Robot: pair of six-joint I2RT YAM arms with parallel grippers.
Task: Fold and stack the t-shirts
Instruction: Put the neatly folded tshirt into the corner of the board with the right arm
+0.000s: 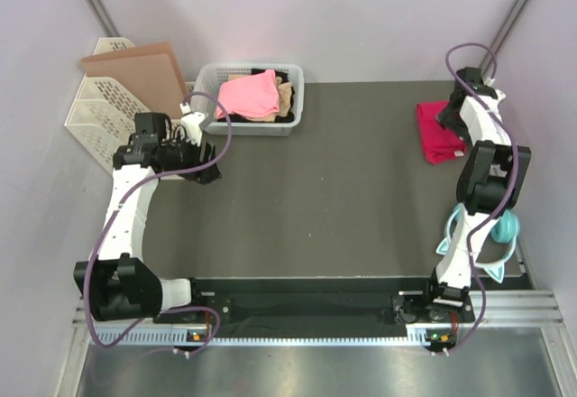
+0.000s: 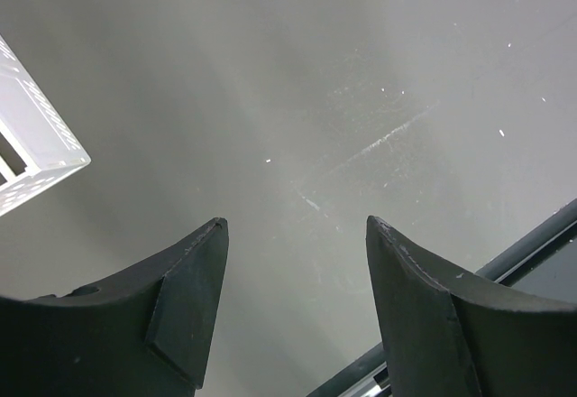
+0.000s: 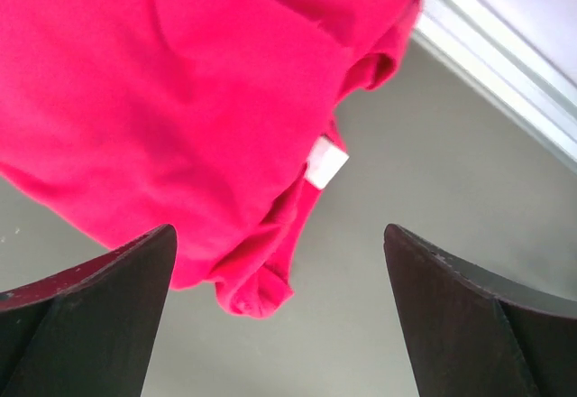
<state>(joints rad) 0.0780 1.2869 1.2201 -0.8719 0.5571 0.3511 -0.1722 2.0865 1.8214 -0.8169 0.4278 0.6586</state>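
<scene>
Right gripper point(image 3: 279, 232): I find the jaws spread wide and empty, hanging over the crimson t-shirt point(image 3: 162, 99). The shirt lies on the surface point(image 3: 433, 180) at its far right edge. Left gripper point(image 2: 296, 222): jaws apart, empty, over bare surface beside the white basket point(image 1: 297, 99). The basket holds the pink t-shirt point(image 1: 248, 95) uppermost.

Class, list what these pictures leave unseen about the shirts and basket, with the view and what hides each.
- Top view: the pink shirt covers most of the tan shirt and black shirt in the basket; anything beneath is hidden.
- Right wrist view: the crimson shirt runs off the top and left edges.
- Its white label: too small to read.
- Left wrist view: the frame edge leaves only a basket corner.
</scene>
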